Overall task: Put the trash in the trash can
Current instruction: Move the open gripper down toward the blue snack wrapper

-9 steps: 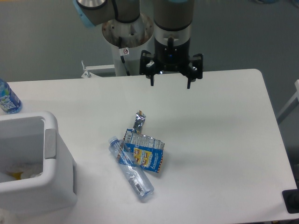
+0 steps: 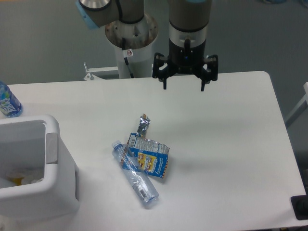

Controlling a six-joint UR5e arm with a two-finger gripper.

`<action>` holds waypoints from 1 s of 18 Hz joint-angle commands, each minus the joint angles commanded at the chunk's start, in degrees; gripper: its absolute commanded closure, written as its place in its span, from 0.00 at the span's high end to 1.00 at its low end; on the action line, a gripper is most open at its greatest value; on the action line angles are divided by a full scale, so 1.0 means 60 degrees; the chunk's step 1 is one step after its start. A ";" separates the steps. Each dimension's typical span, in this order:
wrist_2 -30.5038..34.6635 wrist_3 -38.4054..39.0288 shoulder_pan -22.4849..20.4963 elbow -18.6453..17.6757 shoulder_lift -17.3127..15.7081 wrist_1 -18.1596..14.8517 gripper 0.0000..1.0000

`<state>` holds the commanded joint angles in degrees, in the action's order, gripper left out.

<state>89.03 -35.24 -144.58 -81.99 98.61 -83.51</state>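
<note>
Zero pieces grabbed so far: the gripper [image 2: 183, 88] hangs over the far edge of the table [image 2: 231, 144] with its fingers spread wide and nothing between them, and compared with half a second back it has slid a bit to its left and further from the pile. All three bits of trash sit mid-table in one clump, well apart from the claw: the silver foil wrapper [image 2: 143, 124], the blue-and-yellow snack wrapper [image 2: 150, 158] touching and partly under the crushed bottle [image 2: 137, 179]. Trash can [image 2: 55, 185] is off at the near corner, so my guess is it's still lining up an approach, not picking yet.
</note>
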 joint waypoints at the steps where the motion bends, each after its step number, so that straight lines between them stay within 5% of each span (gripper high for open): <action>1: -0.0087 0.0000 0.0000 -0.0088 0.0073 0.0089 1.00; 7: -0.1025 0.0305 0.0044 -0.0806 0.0878 0.1670 1.00; 18: -0.1040 0.0542 0.0396 -0.1027 0.2461 0.2155 1.00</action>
<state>82.79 -31.99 -142.21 -88.16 113.37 -70.58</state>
